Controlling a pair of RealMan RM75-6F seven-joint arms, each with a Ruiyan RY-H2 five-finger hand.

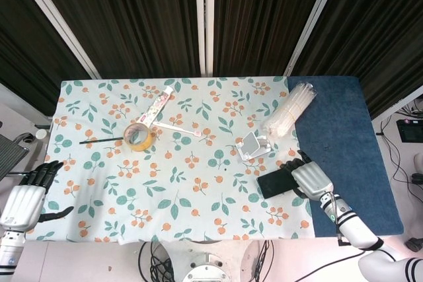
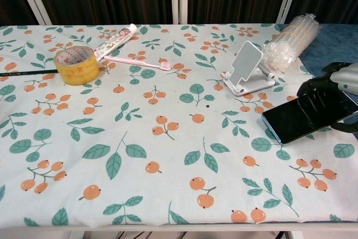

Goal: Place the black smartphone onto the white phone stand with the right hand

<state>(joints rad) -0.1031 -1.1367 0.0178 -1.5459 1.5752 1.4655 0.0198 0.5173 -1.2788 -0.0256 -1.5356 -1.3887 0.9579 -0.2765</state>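
Observation:
My right hand grips the black smartphone by its right end, fingers over the far edge and thumb under the near edge. The phone is tilted, its free end just above the floral cloth. The white phone stand stands upright and bare on the cloth, up and to the left of the phone. My left hand hangs open off the table's left front corner, holding nothing.
A bundle of clear plastic straws lies just behind the stand. A yellow tape roll, pink toothbrush, toothpaste tube and black pen sit at the far left. A blue mat covers the table's right side.

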